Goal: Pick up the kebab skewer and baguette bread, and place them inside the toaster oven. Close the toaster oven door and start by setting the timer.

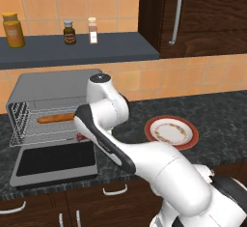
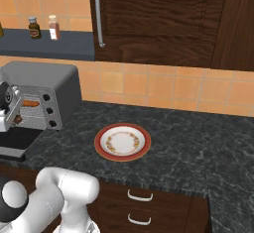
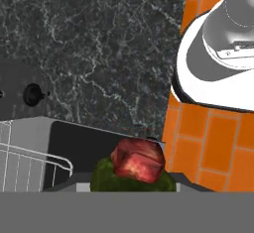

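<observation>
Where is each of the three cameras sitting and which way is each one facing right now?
Left base view: behind the arm's left, facing the open toaster oven, baguette bread on its rack; arm at lower right.
Right base view: behind the arm's right, facing the plate; arm at lower left.
Hand view: on the hand, the kebab skewer right at the lens.
Both base views share oven, plate and counter.

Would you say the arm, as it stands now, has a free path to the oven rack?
Probably yes: the toaster oven door lies dropped open, and the rack holds just the baguette, with room beside it.
</observation>
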